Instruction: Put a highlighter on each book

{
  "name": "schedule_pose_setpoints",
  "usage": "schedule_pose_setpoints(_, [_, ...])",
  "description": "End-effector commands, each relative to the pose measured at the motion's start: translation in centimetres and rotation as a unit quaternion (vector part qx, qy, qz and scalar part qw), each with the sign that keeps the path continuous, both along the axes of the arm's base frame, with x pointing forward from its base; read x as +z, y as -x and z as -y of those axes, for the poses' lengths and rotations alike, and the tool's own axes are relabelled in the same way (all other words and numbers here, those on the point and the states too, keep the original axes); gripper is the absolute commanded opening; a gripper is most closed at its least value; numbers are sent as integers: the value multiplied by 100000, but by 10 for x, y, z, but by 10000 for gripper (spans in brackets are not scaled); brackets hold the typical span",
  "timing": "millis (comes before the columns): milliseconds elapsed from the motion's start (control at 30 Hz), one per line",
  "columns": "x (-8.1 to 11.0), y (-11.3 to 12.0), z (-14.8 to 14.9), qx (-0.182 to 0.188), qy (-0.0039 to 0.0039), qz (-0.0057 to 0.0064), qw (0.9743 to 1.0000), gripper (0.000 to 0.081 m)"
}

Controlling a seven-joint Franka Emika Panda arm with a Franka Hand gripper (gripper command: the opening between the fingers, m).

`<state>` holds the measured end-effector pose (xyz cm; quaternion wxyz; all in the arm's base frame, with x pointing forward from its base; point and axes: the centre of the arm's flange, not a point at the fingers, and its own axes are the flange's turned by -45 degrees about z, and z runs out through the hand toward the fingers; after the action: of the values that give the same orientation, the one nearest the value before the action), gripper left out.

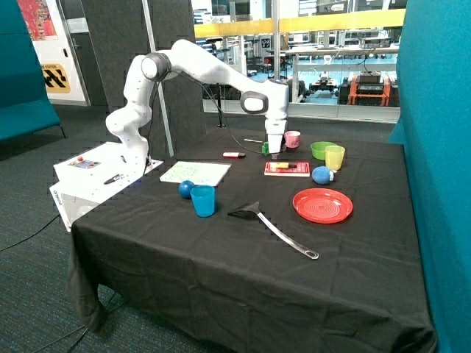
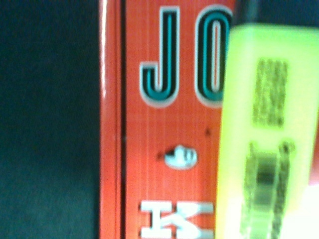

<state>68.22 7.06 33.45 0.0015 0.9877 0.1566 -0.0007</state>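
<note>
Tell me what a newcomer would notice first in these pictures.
First, the white arm bent over the black table, its gripper right above the small red book, where a yellow highlighter lies on the cover. Next, the red highlighter on the cloth, just behind the white speckled book.

A red plate (image 1: 322, 205) sits near a spatula (image 1: 272, 226) on the black-clothed table (image 1: 221, 272); a blue cup (image 1: 203, 200) touches a blue ball (image 1: 185, 189); a pink cup (image 1: 292, 138) stands well behind

pink cup (image 1: 293, 138) and small green object (image 1: 321, 149) seemingly crowd gripper (image 1: 274, 154).
</note>
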Motion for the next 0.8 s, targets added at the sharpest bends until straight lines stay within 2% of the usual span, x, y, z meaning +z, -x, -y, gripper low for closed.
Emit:
schedule_pose_setpoints(0, [22, 25, 7, 1189, -162, 43, 99993, 808])
schedule_pose_setpoints(767, [61, 92, 23, 2383, -162, 41, 99971, 808])
